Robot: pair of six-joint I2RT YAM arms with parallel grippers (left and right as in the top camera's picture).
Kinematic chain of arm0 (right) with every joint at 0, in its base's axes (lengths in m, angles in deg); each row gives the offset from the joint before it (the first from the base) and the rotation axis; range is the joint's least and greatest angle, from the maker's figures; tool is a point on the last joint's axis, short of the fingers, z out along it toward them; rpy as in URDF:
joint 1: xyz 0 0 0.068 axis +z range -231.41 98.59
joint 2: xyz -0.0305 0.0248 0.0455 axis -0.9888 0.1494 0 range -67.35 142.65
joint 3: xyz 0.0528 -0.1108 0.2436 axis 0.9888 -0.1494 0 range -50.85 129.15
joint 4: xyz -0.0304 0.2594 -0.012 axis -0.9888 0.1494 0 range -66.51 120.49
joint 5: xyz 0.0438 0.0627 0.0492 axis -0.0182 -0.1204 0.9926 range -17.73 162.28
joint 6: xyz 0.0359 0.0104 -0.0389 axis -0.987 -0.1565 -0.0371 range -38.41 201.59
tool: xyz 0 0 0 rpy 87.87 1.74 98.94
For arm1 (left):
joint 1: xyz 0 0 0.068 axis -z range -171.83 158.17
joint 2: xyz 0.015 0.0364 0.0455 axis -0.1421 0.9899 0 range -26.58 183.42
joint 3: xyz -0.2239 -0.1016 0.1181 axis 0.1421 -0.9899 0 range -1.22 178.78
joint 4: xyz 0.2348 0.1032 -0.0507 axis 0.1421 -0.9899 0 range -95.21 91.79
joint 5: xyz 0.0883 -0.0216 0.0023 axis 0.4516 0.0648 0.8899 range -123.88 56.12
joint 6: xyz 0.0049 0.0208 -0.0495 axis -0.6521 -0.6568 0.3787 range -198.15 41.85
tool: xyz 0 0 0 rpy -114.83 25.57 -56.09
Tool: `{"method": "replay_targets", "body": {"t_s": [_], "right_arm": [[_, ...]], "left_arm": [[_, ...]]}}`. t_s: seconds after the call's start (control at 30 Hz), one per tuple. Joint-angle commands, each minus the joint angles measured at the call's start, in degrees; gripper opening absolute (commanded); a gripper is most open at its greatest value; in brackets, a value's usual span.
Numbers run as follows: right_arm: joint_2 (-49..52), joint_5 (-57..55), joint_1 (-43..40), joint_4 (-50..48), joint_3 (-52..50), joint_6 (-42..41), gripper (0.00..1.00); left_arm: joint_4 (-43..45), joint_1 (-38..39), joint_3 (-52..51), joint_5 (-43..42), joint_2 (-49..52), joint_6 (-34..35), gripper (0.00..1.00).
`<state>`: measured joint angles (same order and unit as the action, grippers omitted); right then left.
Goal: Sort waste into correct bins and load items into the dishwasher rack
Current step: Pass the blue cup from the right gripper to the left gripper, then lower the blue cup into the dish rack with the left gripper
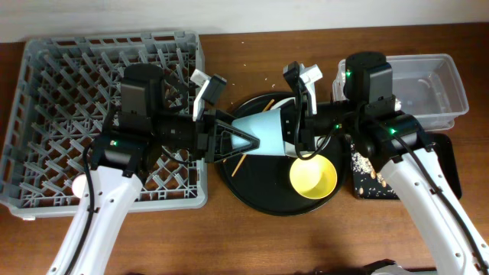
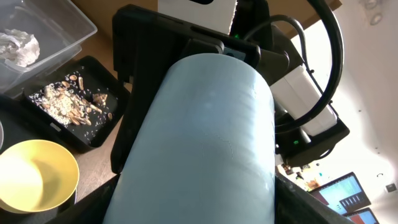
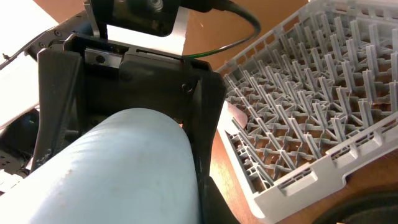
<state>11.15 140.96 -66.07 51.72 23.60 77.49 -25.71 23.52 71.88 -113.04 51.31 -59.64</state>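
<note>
While right claw grips one end and left claw [image 1: 241, 142] closes around the other, pale blue cup [image 1: 261, 131] lies sideways, tapered.

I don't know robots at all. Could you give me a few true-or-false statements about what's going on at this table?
1. Only the right gripper is closed on the blue cup, which is off the table. True.
2. The yellow bowl lies upside down. False: it stands upright on the round black tray.
3. The food scraps lie in the shallow black tray. True.
4. The clear tub holds nothing. False: the left wrist view shows a crumpled white napkin in it.
</note>
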Motion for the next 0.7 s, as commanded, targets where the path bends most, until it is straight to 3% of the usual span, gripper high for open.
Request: {"method": "replay_targets", "body": {"t_s": [0.0,0.17,0.23,0.33,0.5,0.67], "right_arm": [[0.7,-1.2,-0.1,-0.7,0.1,0.7,0.6],[0.2,-0.9,-12.1,-0.8,0.2,-4.0,0.73],[0.2,1.9,-16.6,-0.1,0.2,-7.0,0.73],[0.2,-0.4,-18.6,8.7,0.1,-7.5,0.73],[0.9,-32.7,-10.3,28.2,0.0,-6.7,0.73],[3.0,-44.0,2.9,29.4,0.0,-7.0,0.77]], "left_arm": [[0.9,1.1,0.9,-1.8,-0.3,1.9,0.61],[-2.3,-3.7,0.9,6.4,-0.5,1.9,0.55],[-6.6,-5.9,0.9,13.9,-0.5,1.9,0.55],[-18.4,-10.2,1.1,34.3,-1.2,2.6,0.55],[-39.1,-20.7,5.5,59.6,-2.5,2.8,0.56],[-47.6,-26.5,5.7,74.6,-2.2,2.8,0.56]]}}
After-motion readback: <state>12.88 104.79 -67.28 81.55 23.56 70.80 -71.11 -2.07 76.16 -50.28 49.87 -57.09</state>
